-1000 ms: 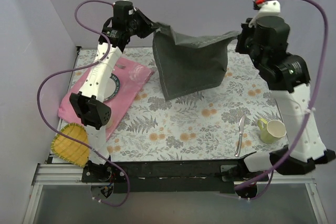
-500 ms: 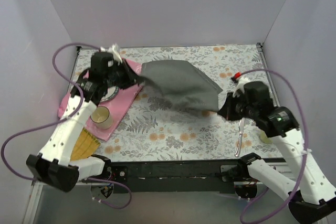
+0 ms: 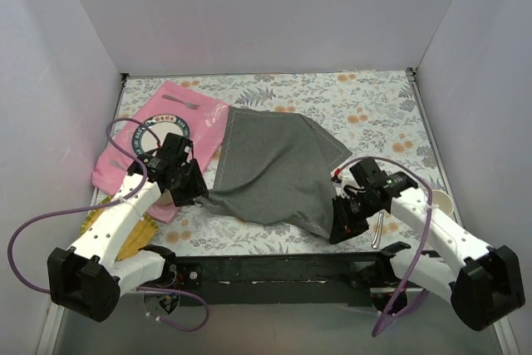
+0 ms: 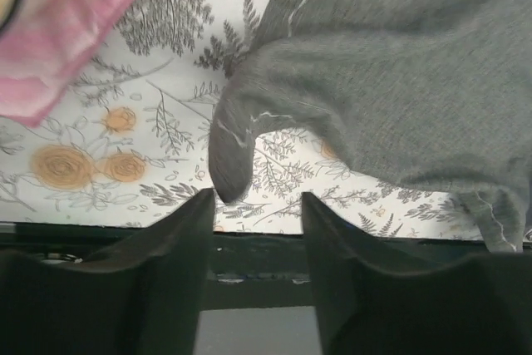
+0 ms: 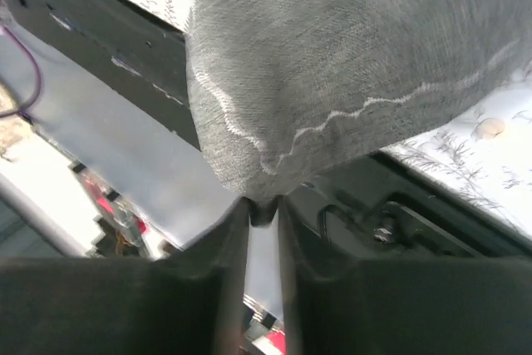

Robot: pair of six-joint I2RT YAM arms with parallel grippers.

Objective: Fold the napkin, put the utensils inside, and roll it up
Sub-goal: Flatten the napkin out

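Observation:
The dark grey napkin [image 3: 270, 164] lies spread on the floral table, its near edge close to the table's front rail. My left gripper [image 3: 198, 197] sits low at the napkin's near left corner. In the left wrist view the gripper [image 4: 258, 201] is open, and the drooping corner of the napkin [image 4: 231, 164] lies just past its left fingertip, not between the jaws. My right gripper [image 3: 337, 230] is at the near right corner. In the right wrist view its jaws [image 5: 263, 205] stand a narrow gap apart with the napkin [image 5: 332, 47] corner still between the tips. A silver knife [image 3: 380, 226] lies beside the right arm.
A pink placemat [image 3: 166, 118] lies at the left, its edge touching the napkin. A yellow woven piece [image 3: 137, 234] shows under the left arm. A pale cup [image 3: 442, 201] peeks out behind the right arm. The black front rail [image 3: 274, 270] runs just below both grippers.
Both arms swept the napkin from the air at the back down toward the front and laid it flat. Both grippers, shut on its corners before, have changed: the left has opened, the right only slightly.

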